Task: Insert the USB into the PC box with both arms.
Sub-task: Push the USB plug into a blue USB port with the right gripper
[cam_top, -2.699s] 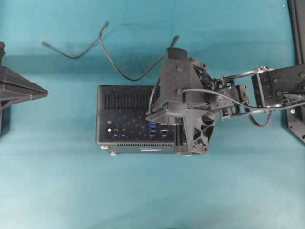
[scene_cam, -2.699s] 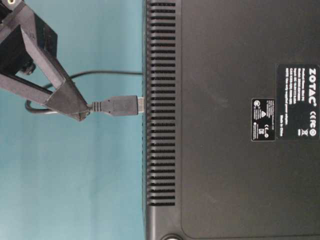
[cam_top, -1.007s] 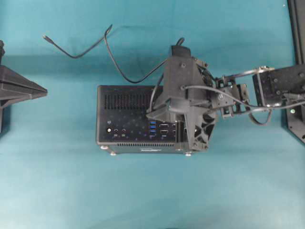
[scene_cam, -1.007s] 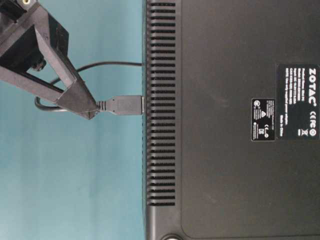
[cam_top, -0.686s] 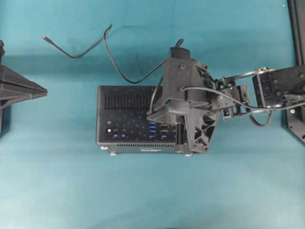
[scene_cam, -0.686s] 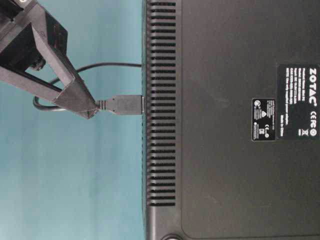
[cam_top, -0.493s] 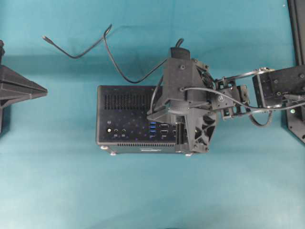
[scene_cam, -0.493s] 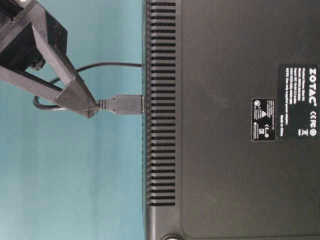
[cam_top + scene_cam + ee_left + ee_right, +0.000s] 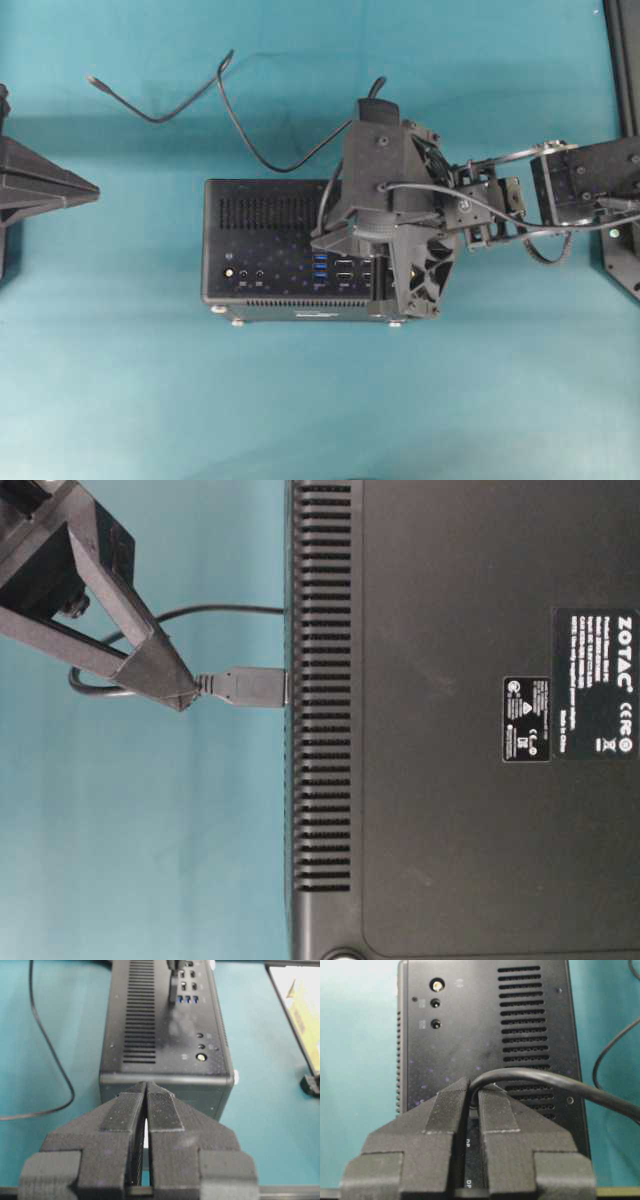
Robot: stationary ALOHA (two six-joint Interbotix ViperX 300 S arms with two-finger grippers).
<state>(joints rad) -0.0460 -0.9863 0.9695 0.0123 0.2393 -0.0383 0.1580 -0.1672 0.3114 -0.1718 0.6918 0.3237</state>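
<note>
Overhead: black rectangular mini computer case, the PC box (image 9: pixel 290 250), lying on the teal-covered bench (image 9: pixel 300 400), port panel facing up with vent grille, blue ports and round connectors. Right gripper (image 9: pixel 350 240) poised over the panel's right half, its body hiding the plug. Thin black cable (image 9: pixel 240 130) looping across the bench behind the case. Left gripper (image 9: pixel 85 190) at the left edge, well apart from the case, jaws together.

Table level: right gripper (image 9: pixel 185 695) with jaws pinched on the cable just behind the small chunky black plug, the USB (image 9: pixel 250 687). Plug's front end meeting the slotted edge of the PC box (image 9: pixel 450 730); no metal tip visible between them.

Left wrist: left gripper (image 9: pixel 146 1091) with ribbed pads pressed together, holding nothing, aimed at the short end of the PC box (image 9: pixel 165 1035) and not touching it. USB (image 9: pixel 173 987) standing upright at the blue ports on the far part of the panel.

Right wrist: right gripper (image 9: pixel 470 1091) with jaws nearly together, clamped on the black cable (image 9: pixel 530 1079), which curves away to the right over the vent grille. Plug itself hidden beneath the jaws.
</note>
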